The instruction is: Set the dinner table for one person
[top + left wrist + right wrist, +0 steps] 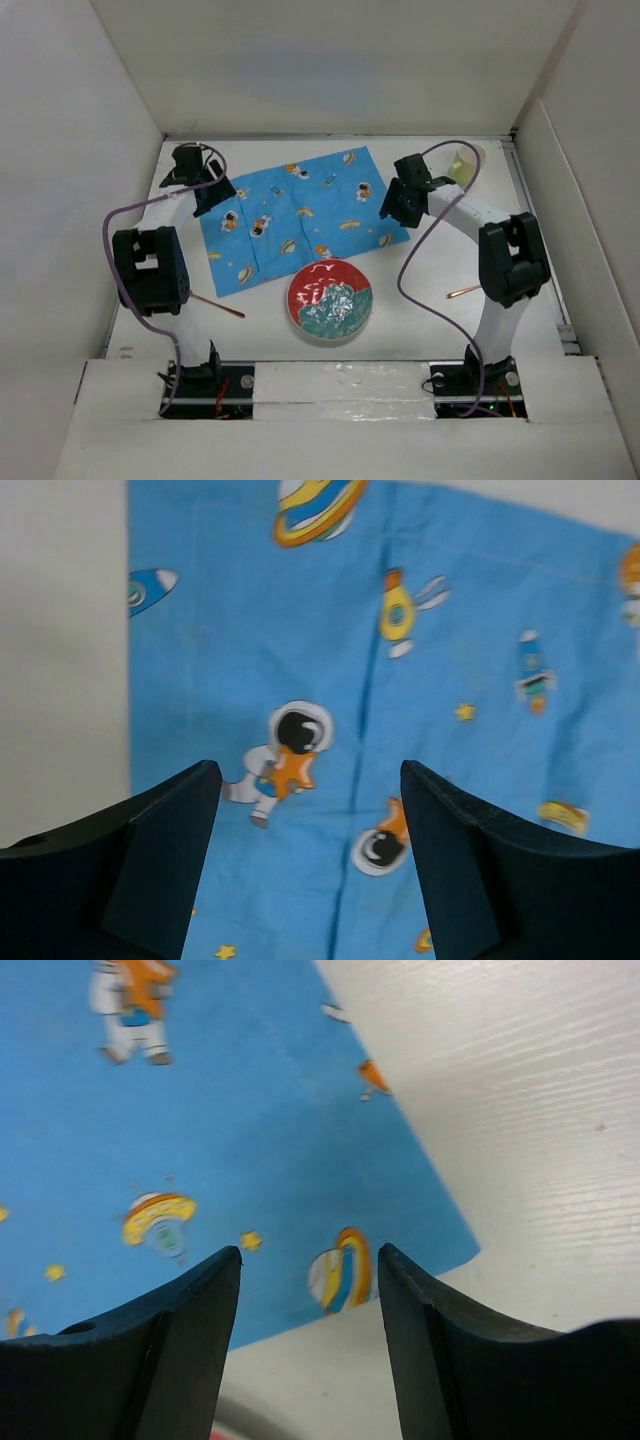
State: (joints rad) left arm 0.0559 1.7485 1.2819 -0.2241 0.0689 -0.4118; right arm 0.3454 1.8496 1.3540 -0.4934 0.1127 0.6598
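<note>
The white dinner table (400,325) carries a blue space-patterned placemat (300,215) lying at an angle in the middle. A red and teal plate (330,300) sits just off the mat's near edge. My left gripper (212,195) hovers over the mat's left edge, open and empty; its wrist view (310,810) shows the mat (400,700) between the fingers. My right gripper (397,207) is over the mat's right corner, open and empty; its wrist view (310,1280) shows that corner (300,1160) and a sliver of plate rim at the bottom.
A thin copper utensil (218,305) lies near the left arm, another (463,292) by the right arm. A pale yellow cup (465,165) stands at the back right behind the right arm. White walls enclose the table.
</note>
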